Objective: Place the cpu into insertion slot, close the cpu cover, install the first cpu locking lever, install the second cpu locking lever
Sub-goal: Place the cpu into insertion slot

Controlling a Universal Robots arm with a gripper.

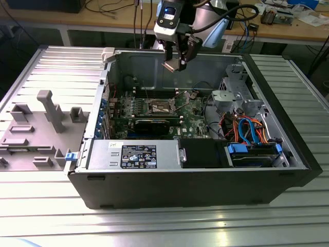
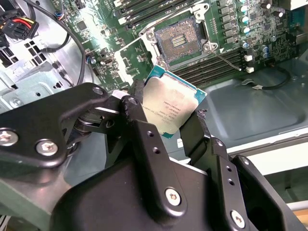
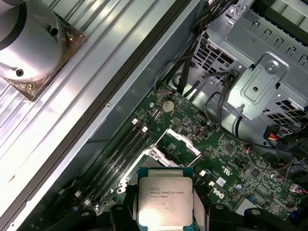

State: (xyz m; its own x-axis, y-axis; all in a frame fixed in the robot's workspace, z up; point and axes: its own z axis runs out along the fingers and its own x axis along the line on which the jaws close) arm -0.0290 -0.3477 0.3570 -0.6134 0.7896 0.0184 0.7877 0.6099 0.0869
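Exterior view first: big black case (image 1: 195,180) lying open on a ribbed metal table (image 1: 154,226). Inside the case: green board (image 1: 190,121) flat on the bottom, with the slot (image 1: 159,107) near its middle, dark and bare in the centre. Also in there: grey box (image 1: 133,154) with a label along the near wall, blue and orange wires (image 1: 247,128) toward the exterior view's right, silver cage (image 1: 231,95) just beside them. Outside the case, on the exterior view's left: grey tray (image 1: 31,139) with grey pegs standing up in it.

Up in the air over the board: claw (image 1: 177,63) pointing down, at the end of the arm (image 1: 205,20) reaching in over the far wall. Clamped on the cpu (image 1: 172,66).

Closer, in both wrist views: cpu (image 2: 171,108) (image 3: 165,202) pinched between two black fingers (image 2: 144,139), one on each side edge. Silver top facing the cameras, chip tilted. Slot (image 2: 180,38) (image 3: 171,144) well apart from it, down on the board.
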